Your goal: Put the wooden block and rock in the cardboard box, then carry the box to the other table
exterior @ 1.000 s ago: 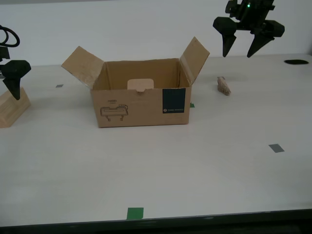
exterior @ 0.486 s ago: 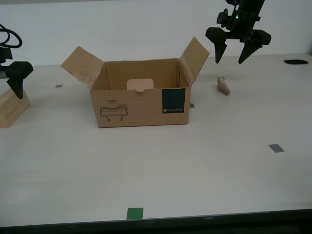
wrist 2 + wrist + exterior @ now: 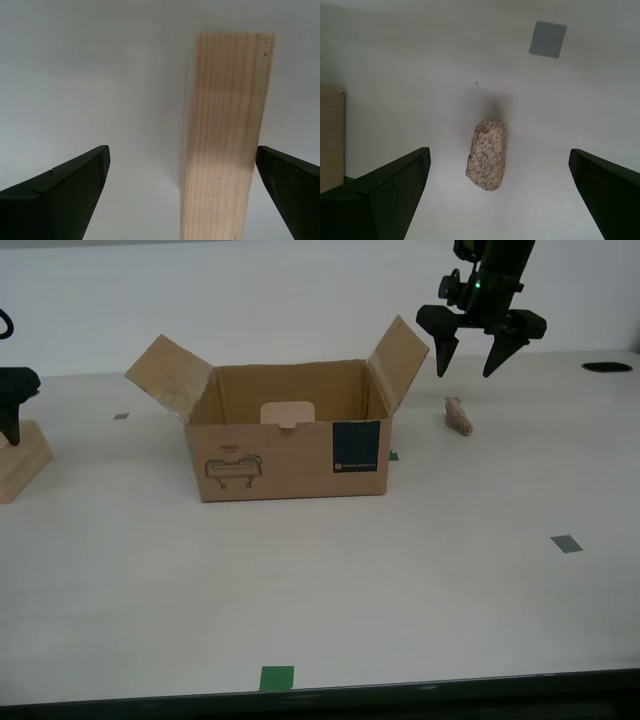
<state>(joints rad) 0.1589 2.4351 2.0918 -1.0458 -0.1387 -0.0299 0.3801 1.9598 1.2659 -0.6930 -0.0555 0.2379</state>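
Nothing is packed yet: the cardboard box stands empty with flaps up. The rock lies on the table at the box's 3 o'clock, under my first gripper, jaws wide. The wooden block sits at 9 o'clock beneath my second gripper, jaws also wide; carrying comes later

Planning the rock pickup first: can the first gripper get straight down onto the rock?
Probably yes. My first gripper hangs open above the rock, which lies alone on the table, apart from the cardboard box.
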